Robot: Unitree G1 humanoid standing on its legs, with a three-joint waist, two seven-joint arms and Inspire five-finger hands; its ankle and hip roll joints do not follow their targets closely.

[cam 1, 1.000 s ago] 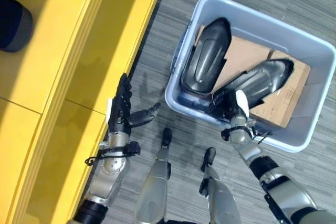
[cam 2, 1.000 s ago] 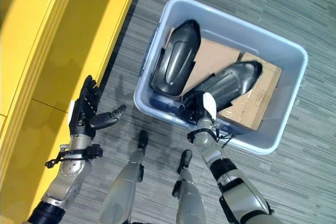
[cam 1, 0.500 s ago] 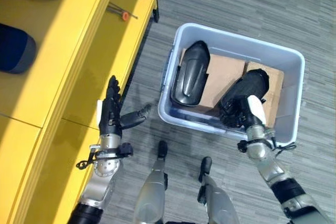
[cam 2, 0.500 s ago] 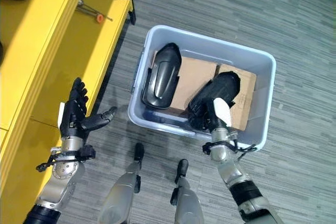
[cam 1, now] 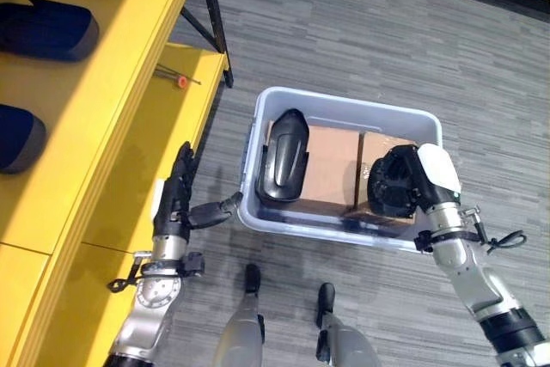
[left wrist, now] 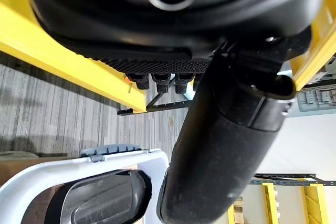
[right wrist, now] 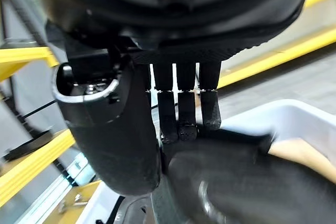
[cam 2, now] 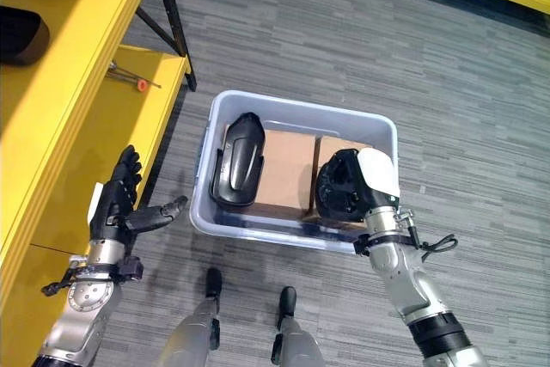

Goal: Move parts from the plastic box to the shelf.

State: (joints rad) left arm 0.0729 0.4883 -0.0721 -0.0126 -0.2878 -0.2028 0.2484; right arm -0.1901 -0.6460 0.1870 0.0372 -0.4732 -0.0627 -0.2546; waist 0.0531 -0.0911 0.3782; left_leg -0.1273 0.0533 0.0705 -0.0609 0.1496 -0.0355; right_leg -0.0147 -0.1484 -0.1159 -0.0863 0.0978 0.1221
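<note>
A pale blue plastic box [cam 1: 344,102] stands on the floor, lined with brown cardboard [cam 1: 331,169]. One black curved part [cam 1: 284,165] lies at its left end. My right hand [cam 1: 438,176] is shut on a second black part [cam 1: 394,185], which it holds upright over the box's right end. In the right wrist view the fingers [right wrist: 181,103] reach over that part [right wrist: 226,182] with the thumb beside it. My left hand [cam 1: 176,204] is open, held between the box and the yellow shelf [cam 1: 103,83], touching nothing.
Dark parts [cam 1: 47,27] lie on the upper yellow shelf. A thin tool with a red tip [cam 1: 180,82] rests on the lower shelf board. A black shelf leg [cam 1: 219,32] stands by the box's far left corner. Grey carpet surrounds the box.
The camera has pulled up and back. My right hand has raised its black part from lying across the cardboard to upright at the box's right end. The left hand stays open.
</note>
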